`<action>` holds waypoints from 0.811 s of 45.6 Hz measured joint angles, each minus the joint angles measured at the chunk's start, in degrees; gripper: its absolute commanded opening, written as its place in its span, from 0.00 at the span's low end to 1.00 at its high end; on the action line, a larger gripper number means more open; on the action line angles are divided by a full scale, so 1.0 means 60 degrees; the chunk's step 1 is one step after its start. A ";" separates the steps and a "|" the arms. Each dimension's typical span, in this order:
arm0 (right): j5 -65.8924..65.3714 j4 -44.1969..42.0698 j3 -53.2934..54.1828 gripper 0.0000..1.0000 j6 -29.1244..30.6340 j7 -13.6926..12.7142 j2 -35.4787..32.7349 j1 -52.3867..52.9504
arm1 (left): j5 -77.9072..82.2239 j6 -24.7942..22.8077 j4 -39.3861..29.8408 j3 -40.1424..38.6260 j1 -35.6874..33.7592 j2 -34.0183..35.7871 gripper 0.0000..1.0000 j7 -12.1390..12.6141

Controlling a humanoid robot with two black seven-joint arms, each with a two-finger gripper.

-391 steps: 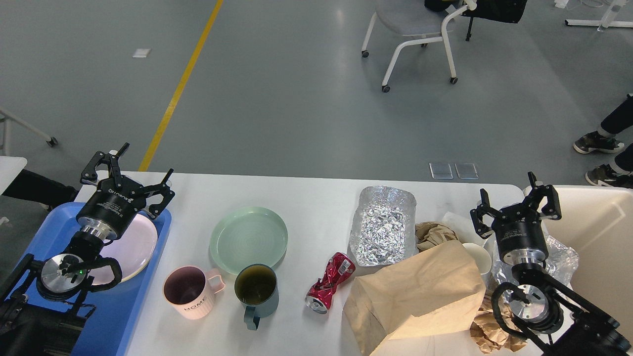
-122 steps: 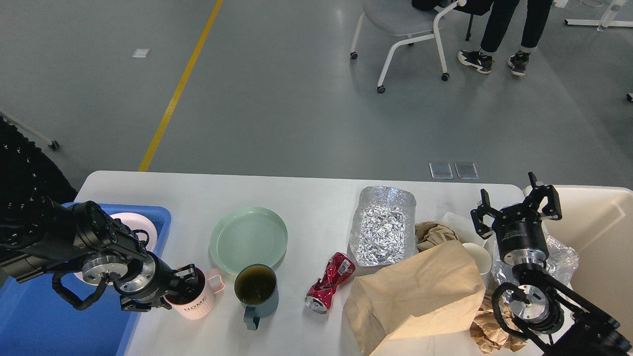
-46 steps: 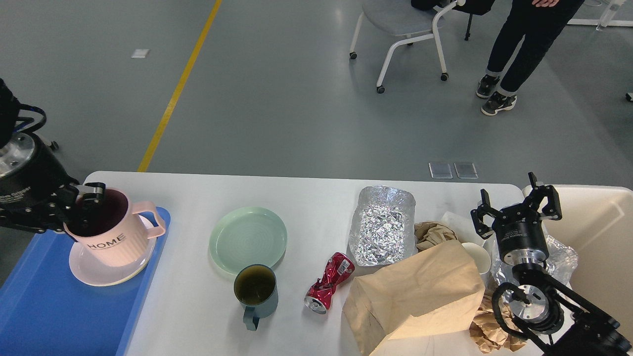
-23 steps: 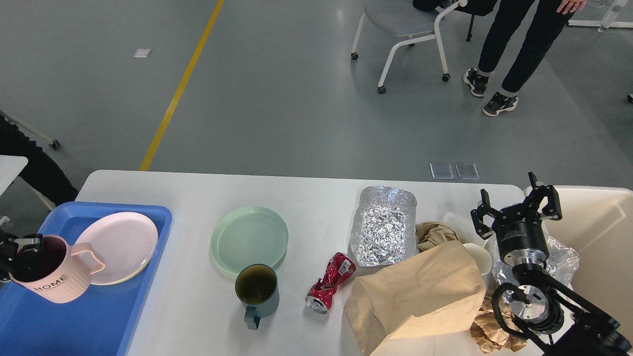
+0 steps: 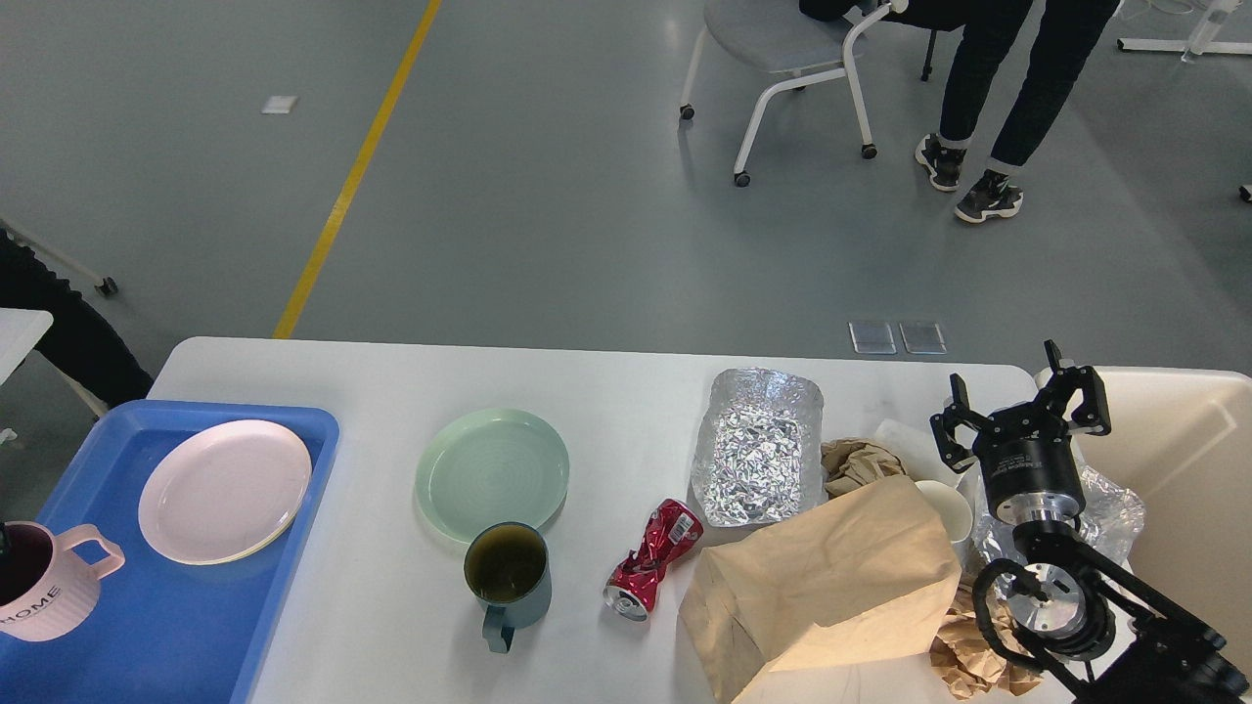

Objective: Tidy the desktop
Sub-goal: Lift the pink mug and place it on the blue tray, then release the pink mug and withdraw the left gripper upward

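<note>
The white desktop (image 5: 606,386) holds a green plate (image 5: 492,474), a dark teal mug (image 5: 507,577), a crushed red can (image 5: 653,557), a foil tray (image 5: 758,445), a brown paper bag (image 5: 831,587), crumpled brown paper (image 5: 861,460) and a white paper cup (image 5: 947,508). A pink "HOME" mug (image 5: 44,592) is held by my left gripper over the left part of the blue tray (image 5: 196,626), beside a pink plate (image 5: 225,489). My left gripper is out of view past the left edge. My right gripper (image 5: 1022,406) is open and empty, above the rubbish at the table's right end.
A beige bin (image 5: 1184,460) stands at the right, with crumpled clear plastic (image 5: 1115,508) at its rim. Beyond the table, on the grey floor, are a chair (image 5: 782,49) and a person's legs (image 5: 988,98).
</note>
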 measured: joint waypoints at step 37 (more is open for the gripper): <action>0.0000 0.0000 -0.0001 1.00 -0.0002 0.0000 -0.0001 0.0006 | -0.0064 0.0721 0.0368 -0.0969 0.1128 0.0023 0.94 -0.0028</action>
